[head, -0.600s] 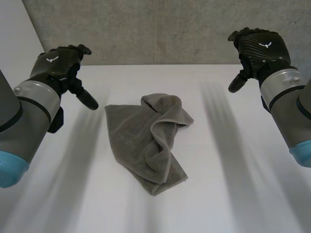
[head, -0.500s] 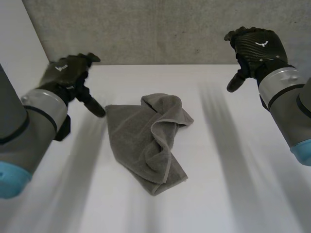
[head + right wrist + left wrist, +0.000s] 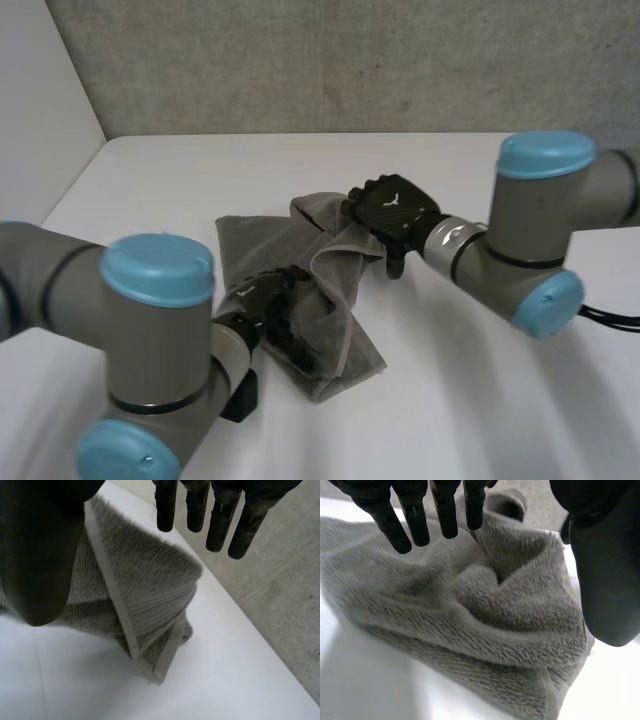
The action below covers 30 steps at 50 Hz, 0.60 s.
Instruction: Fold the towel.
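— Left hand [image 3: 265,300] and right hand [image 3: 392,208] are both low over the grey towel [image 3: 262,250], which lies rumpled in the middle of the white table [image 3: 470,400]. Is either one gripping?

— Neither, going by the wrist views. Left hand's fingers [image 3: 415,517] hang straight above the heaped folds on the towel's near side, thumb held well apart. Right hand's fingers [image 3: 220,522] are straight too, thumb wide, with the far bunched corner below the palm. Nothing is pinched.

— How will the cloth handle?

— Judging by the deep pile and the way it slumps, it is soft, light and limp, not slippery, with nothing to break. It should sag from wherever it is lifted. Corners look like the places to take hold, pinched through the flat woven hem [image 3: 112,594], which seems firmer than the pile.

— What does each view add?

— Head view gives the whole outline: one flap thrown across the middle, both arms reaching in from either side. Right wrist view brings out the hem band and a doubled-over corner resting on the table. Left wrist view brings out a deep crease running beneath the fingertips.
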Available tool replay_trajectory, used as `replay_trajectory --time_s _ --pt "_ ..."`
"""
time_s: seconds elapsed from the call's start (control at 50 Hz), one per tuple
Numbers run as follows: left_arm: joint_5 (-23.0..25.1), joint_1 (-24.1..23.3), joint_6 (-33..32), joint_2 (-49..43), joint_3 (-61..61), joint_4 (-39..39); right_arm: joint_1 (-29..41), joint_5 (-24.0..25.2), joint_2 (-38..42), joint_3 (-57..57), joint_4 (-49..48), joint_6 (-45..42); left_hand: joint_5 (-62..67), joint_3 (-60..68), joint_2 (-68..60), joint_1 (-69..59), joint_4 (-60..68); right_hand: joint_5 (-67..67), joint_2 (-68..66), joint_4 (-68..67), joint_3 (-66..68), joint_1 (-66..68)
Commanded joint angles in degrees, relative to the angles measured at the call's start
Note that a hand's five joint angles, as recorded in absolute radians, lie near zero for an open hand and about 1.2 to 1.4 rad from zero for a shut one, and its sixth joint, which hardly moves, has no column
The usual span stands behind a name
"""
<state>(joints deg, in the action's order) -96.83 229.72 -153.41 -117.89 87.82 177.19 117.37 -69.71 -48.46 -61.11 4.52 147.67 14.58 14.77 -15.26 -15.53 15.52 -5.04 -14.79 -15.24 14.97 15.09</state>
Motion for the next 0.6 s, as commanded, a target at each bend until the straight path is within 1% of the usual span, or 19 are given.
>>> replay_trajectory --time_s 0.02,0.06,0.1,0.12,0.16,0.18,0.2,0.22,0.26,0.28,0.32,0.34,0.36,0.38,0.4,0.5,0.54,0.58,0.6 --pt "-0.3 -2.3 2.8 -5.9 -5.3 1.8 2.4 -5.6 4.5 3.5 -1.5 -1.1 -10.3 -0.5 1.0 1.3 -1.3 -9.3 -9.6 -9.1 9.4 9.3" --pt "-0.7 -2.8 2.9 -6.9 -6.5 2.3 2.6 -6.2 4.9 3.5 -3.0 -0.9 -10.2 -0.4 0.8 1.1 -1.1 -12.7 -13.0 -12.5 12.8 12.7" --pt "-2.2 -3.6 3.2 -9.2 -8.4 3.6 3.3 -6.9 5.2 3.2 -6.0 -0.8 -8.5 1.3 -0.8 -0.6 0.6 -26.4 -26.7 -26.2 26.5 26.4" --pt "-2.2 -3.6 3.2 -9.2 -8.5 3.6 3.3 -6.9 5.2 3.2 -6.0 -0.8 -8.5 1.3 -0.8 -0.6 0.6 -26.5 -26.8 -26.3 26.6 26.5" --pt "-3.6 -3.9 3.1 -10.3 -9.1 4.1 4.1 -7.5 5.7 3.1 -7.1 -0.2 -8.1 1.7 -1.2 -0.9 0.9 -45.6 -45.8 -45.4 45.7 45.5" --pt "-5.4 -4.3 3.0 -11.4 -9.5 4.4 4.1 -7.5 5.7 3.1 -7.1 -0.2 -6.0 3.8 -3.3 -3.1 3.1 -45.7 -45.9 -45.5 45.7 45.6" --pt "-7.3 -4.7 2.6 -12.4 -10.0 4.6 4.1 -7.8 5.7 3.0 -7.0 0.5 -0.5 9.3 -8.9 -8.6 8.6 -54.5 -54.8 -54.3 54.6 54.5" --pt "-7.3 -4.7 2.6 -12.4 -10.0 4.6 4.1 -7.8 5.7 3.0 -7.0 0.5 -0.4 9.4 -8.9 -8.6 8.7 -54.6 -54.8 -54.4 54.7 54.5" --pt "-12.5 -5.5 2.3 -14.6 -11.7 5.1 4.1 -8.2 5.1 2.7 -6.8 2.6 10.3 20.1 -19.6 -19.3 19.4 -64.9 -65.2 -64.7 65.0 64.9" --pt "-12.5 -5.5 2.3 -14.6 -11.7 5.1 4.1 -8.2 5.1 2.7 -6.8 2.6 10.4 20.2 -19.7 -19.4 19.4 -65.0 -65.2 -64.8 65.0 64.9" --pt "-17.7 -6.0 1.2 -16.5 -14.0 5.4 3.8 -8.1 3.9 2.4 -6.5 5.3 37.8 47.6 -47.2 -46.9 46.9 -65.0 -65.2 -64.8 65.0 64.9" --pt "-17.7 -6.0 1.2 -16.5 -14.0 5.4 3.8 -8.1 3.9 2.4 -6.5 5.3 37.9 47.8 -47.3 -47.0 47.0 -65.0 -65.2 -64.8 65.0 64.9" --pt "-19.3 -6.0 0.2 -17.2 -15.5 5.5 3.7 -8.0 2.7 2.3 -6.6 6.6 47.3 57.1 -56.6 -56.3 56.3 -65.0 -65.2 -64.8 65.0 64.9" --pt "-19.3 -6.0 0.2 -17.2 -15.5 5.5 3.7 -8.0 2.7 2.3 -6.6 6.6 47.4 57.2 -56.7 -56.4 56.4 -65.0 -65.2 -64.8 65.0 64.9" --pt "-20.0 -6.0 -1.2 -17.9 -17.5 5.3 3.5 -8.1 1.2 2.2 -6.6 7.7 55.3 65.1 -64.7 -64.4 64.4 -65.0 -65.2 -64.8 65.0 64.9" --pt "-20.3 -4.1 -6.6 -17.5 -20.8 5.1 3.0 -8.5 -3.6 1.1 -8.8 11.1 55.4 65.2 -64.7 -64.5 64.5 -65.0 -65.2 -64.8 65.0 64.9" --pt "-20.0 0.9 -10.7 -11.3 -21.4 5.2 2.4 -9.6 -5.0 1.0 -9.9 11.8 55.4 65.2 -64.7 -64.5 64.5 -65.0 -65.2 -64.8 65.0 64.9" --pt "-19.8 2.8 -12.2 -8.2 -21.5 5.2 -0.4 -11.2 -10.7 0.6 -10.3 11.7 55.4 65.2 -64.7 -64.5 64.5 -65.0 -65.2 -64.8 65.0 64.9" --pt "-19.4 4.1 -13.6 -5.2 -21.3 5.4 -0.4 -11.2 -10.7 0.6 -10.3 11.7 55.4 65.2 -64.7 -64.5 64.5 -65.0 -65.2 -64.8 65.0 64.9"
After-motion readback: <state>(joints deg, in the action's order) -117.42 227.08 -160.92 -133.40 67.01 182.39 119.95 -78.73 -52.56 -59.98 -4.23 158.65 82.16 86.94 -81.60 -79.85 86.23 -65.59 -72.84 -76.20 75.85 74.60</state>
